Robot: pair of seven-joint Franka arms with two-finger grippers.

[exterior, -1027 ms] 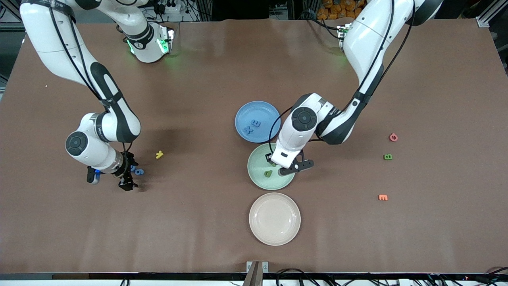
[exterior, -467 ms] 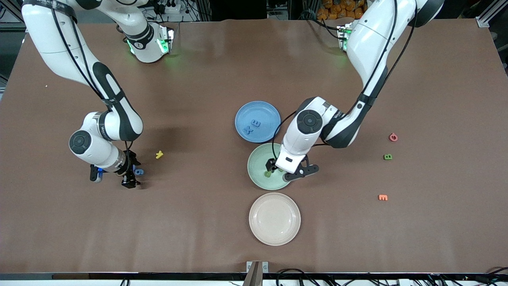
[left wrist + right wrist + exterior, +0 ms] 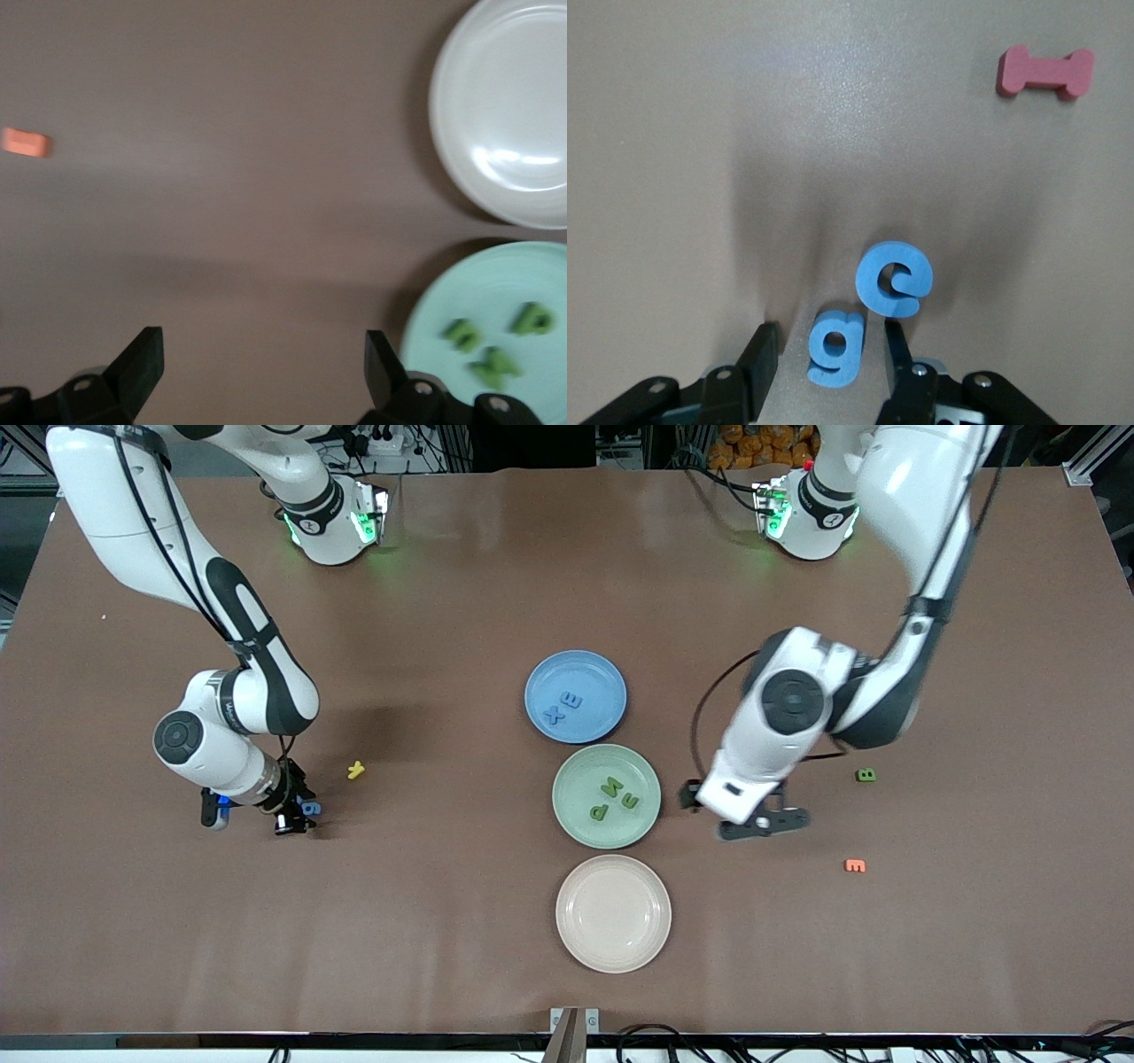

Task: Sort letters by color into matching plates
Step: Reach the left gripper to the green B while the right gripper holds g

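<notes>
You have a wide brown matte table (image 3: 461, 939) with both white arms reaching out over it.

Three round shallow plates lie in a row at its middle. The blue plate (image 3: 595, 677) is farthest from the front camera, the pale mint green plate (image 3: 574, 778) is just beside it, and the cream-beige plate (image 3: 613, 953) is nearest.

Your left gripper (image 3: 746, 820) hangs over bare table beside the green plate, toward the left arm's end. Its jaws are spread wide with nothing between them, as the left wrist view confirms (image 3: 263, 350).

Your right gripper (image 3: 828, 343) is down at the table toward the right arm's end. Its fingers (image 3: 765, 342) straddle a small chunky blue letter g (image 3: 837, 348) without clamping it, since a gap shows on one side.

- A blue letter e (image 3: 893, 279) lies touching or just beside the g.
- A red bar-shaped piece (image 3: 1045, 73) lies well apart from both.
- Two blue letters (image 3: 564, 707) lie in the blue plate.
- Three green letters (image 3: 612, 786) lie in the green plate.
- A yellow letter (image 3: 356, 770) lies near the right gripper.
- A green letter (image 3: 866, 775) and an orange letter (image 3: 855, 865) lie toward the left arm's end.
</notes>
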